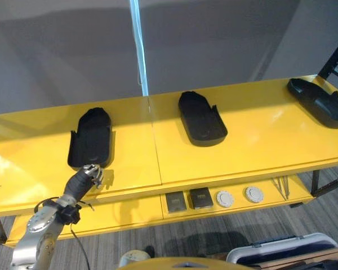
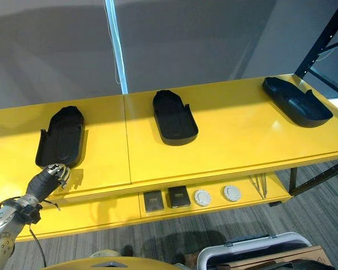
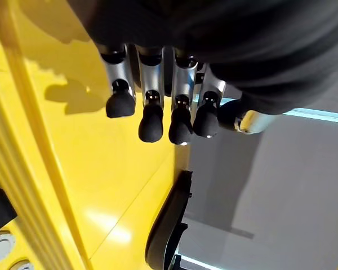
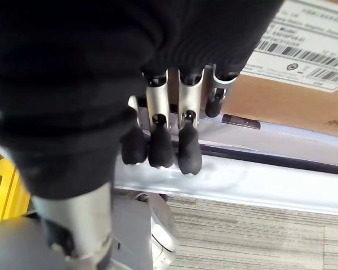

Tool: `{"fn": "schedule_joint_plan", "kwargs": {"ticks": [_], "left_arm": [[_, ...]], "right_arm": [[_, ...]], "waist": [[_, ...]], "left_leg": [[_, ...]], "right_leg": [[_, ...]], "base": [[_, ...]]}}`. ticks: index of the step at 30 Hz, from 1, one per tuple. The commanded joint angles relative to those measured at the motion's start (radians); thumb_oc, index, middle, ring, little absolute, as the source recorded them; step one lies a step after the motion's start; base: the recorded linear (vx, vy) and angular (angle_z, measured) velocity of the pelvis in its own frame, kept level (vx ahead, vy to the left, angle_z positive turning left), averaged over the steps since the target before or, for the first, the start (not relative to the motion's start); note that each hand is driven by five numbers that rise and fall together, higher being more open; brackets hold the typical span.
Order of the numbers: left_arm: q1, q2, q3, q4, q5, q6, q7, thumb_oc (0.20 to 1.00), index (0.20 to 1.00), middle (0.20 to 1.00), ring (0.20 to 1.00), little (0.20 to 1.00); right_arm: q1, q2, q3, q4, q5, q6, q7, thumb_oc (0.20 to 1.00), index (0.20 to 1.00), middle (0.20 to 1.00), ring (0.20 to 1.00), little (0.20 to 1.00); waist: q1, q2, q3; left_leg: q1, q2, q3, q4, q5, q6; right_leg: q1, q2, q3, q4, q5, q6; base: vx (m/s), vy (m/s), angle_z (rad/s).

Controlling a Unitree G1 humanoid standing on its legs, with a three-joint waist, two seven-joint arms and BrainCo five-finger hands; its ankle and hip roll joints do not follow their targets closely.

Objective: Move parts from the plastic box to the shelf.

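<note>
Three black moulded parts lie on the top board of the yellow shelf (image 1: 253, 140): one at the left (image 1: 91, 138), one in the middle (image 1: 201, 118), one at the far right (image 1: 321, 101). My left hand (image 1: 89, 177) hovers at the shelf's front edge, just before the near end of the left part, not touching it. Its fingers (image 3: 152, 121) hang relaxed over the yellow board and hold nothing. My right hand (image 4: 158, 146) is low beside the pale plastic box (image 4: 259, 180), fingers loose and empty. The box (image 2: 248, 250) stands on the floor at the lower right.
On the lower shelf board lie two dark square blocks (image 1: 188, 199), two white discs (image 1: 239, 197) and some thin metal tools (image 1: 281, 185). A brown carton with a label (image 4: 281, 101) sits by the box. A grey wall backs the shelf; a dark rack post (image 2: 321, 45) rises at the right.
</note>
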Motion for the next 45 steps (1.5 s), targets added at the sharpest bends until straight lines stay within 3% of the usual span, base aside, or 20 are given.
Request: {"fn": "schedule_joint_plan", "kwargs": {"ticks": [1,21,45], "left_arm": [[-0.013,0.067,-0.008,-0.016,0.022,-0.053,0.028,0.200,0.200,0.200,0.200,0.200],[-0.045,0.054,-0.026,0.121,0.077,-0.187,0.200,0.200,0.200,0.200,0.200,0.200],[-0.165,0.028,-0.064,0.271,0.135,-0.245,0.302,0.200,0.200,0.200,0.200,0.200]], "right_arm": [[-0.073,-0.053,0.042,-0.024,-0.026,-0.016,-0.023,1.000,1.000,1.000,1.000,1.000],[-0.056,-0.056,0.046,-0.020,-0.041,-0.026,-0.018,1.000,1.000,1.000,1.000,1.000],[-0.054,-0.068,0.072,-0.061,-0.096,-0.017,0.010,1.000,1.000,1.000,1.000,1.000]], "waist": [[0.016,-0.033,0.009],[-0.012,-0.042,0.008],[-0.065,-0.049,-0.002]], "left_leg": [[-0.052,0.026,0.068,0.018,0.058,-0.037],[-0.041,0.033,0.093,0.014,0.054,-0.037],[-0.028,0.049,0.131,0.011,0.049,-0.040]], "right_leg": [[0.036,-0.068,0.021,0.071,-0.044,0.081],[0.036,-0.063,0.038,0.067,-0.043,0.079],[0.031,-0.058,0.070,0.071,-0.051,0.075]], "base": [[0.00,0.000,0.00],[0.00,0.000,0.00],[0.01,0.002,-0.03]]}}
